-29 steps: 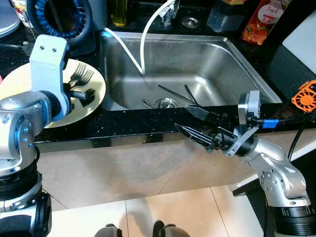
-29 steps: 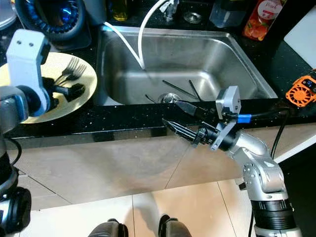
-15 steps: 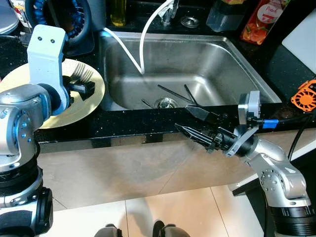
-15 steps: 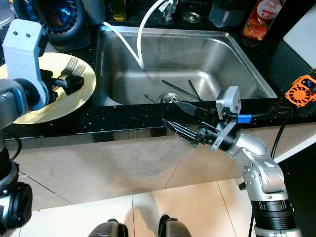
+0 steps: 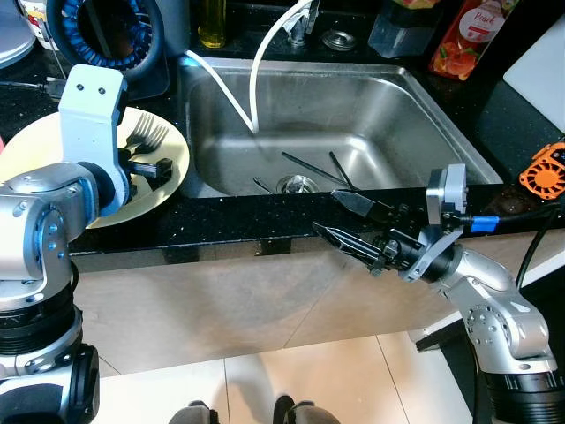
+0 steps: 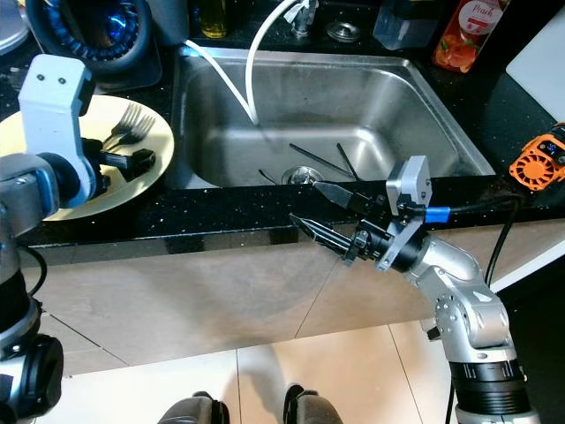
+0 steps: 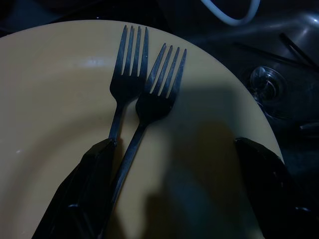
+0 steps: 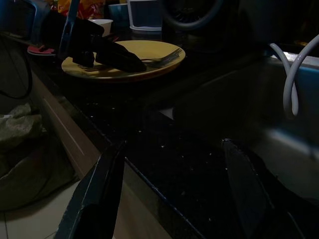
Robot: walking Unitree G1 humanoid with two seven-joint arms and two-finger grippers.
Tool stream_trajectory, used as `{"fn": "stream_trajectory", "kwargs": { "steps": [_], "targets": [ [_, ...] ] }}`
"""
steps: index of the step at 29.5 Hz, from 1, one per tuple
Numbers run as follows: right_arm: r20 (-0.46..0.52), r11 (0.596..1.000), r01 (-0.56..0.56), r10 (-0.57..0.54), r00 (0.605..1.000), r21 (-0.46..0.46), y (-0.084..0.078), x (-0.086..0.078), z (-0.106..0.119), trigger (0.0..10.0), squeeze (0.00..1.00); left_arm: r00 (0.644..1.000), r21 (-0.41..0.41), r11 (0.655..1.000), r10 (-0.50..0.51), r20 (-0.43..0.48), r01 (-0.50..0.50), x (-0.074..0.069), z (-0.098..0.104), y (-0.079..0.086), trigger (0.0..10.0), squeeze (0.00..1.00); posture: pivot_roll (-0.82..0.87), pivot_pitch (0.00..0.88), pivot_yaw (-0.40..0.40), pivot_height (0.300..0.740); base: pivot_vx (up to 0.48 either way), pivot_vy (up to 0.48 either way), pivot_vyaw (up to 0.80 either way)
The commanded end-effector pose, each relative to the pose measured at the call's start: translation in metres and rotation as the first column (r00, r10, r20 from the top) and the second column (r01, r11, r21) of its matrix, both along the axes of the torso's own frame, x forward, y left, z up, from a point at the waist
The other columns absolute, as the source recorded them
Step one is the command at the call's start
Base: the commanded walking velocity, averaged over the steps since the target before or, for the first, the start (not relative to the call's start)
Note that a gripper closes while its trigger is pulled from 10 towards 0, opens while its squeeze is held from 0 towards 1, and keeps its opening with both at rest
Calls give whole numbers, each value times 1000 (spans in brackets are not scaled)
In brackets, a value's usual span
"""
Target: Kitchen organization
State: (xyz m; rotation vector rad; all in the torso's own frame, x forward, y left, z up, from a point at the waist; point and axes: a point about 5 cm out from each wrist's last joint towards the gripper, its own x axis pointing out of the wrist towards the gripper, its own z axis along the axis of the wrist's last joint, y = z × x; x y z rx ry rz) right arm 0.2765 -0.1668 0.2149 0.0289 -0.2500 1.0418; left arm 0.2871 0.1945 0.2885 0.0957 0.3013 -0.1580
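Observation:
A yellow plate [image 5: 173, 170] lies on the black counter left of the sink, with two dark forks [image 7: 130, 74] side by side on it, tines pointing away from me. My left gripper [image 5: 152, 166] hovers low over the plate, open. Its black fingers [image 7: 89, 184] stand wide apart with the fork handles running between them, one handle close to one finger. My right gripper [image 5: 328, 212] is held out in front of the counter's front edge, below the sink, open and empty.
The steel sink [image 5: 397, 115] holds thin black sticks [image 5: 309, 165] near the drain, and a white hose [image 5: 254, 79] hangs into it. Bottles [image 5: 459, 40] stand behind the sink, a round blue-black appliance [image 5: 106, 26] behind the plate, an orange object [image 5: 543, 172] at right.
My left arm shifted a little over the plate and its gripper has come back low by the fork handles. The right arm has held still.

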Motion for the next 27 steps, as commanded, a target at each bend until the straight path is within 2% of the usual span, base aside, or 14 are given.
{"fn": "stream_trajectory", "kwargs": {
  "steps": [1,4,6,9,10,11,12,13,27],
  "targets": [
    [5,1000,5,-5,1000,-5,-3,-3,1,10000,0,996,-32,999,-39,-83,36,3,-15,-5,10000,0,118,138,-103,740,0,0,0],
    [4,1000,6,-6,1000,-5,-3,-4,1,10000,0,993,-49,998,-44,-114,39,3,-20,-6,10000,0,116,138,-102,740,0,0,0],
    [4,1000,8,-8,1000,-6,-3,-4,1,10000,0,987,-62,997,-56,-151,47,2,-26,-6,9294,0,115,141,-102,740,0,0,0],
    [5,1000,9,-9,1000,-7,-3,-5,2,10000,0,985,-70,996,-60,-165,48,2,-30,-6,9098,0,113,143,-102,740,0,0,0],
    [5,1000,10,-10,1000,-7,-3,-5,2,10000,0,983,-74,996,-59,-172,47,2,-32,-5,2824,0,114,143,-102,740,0,0,0],
    [5,1000,11,-11,1000,-7,-3,-5,2,10000,0,982,-77,996,-59,-179,46,1,-33,-5,980,0,114,146,-104,740,0,0,0],
    [5,1000,11,-11,1000,-7,-3,-5,2,10000,0,982,-77,996,-59,-179,46,1,-33,-5,980,0,114,146,-104,740,0,0,0],
    [6,1000,11,-11,1000,-7,-3,-5,3,10000,0,980,-78,996,-59,-188,45,0,-36,-4,0,0,114,147,-103,740,0,0,0],
    [6,1000,19,-19,1000,-5,-4,-4,3,10000,0,975,-62,997,-58,-214,46,-1,-42,-2,0,0,114,148,-102,740,0,0,0]
  ]
}}
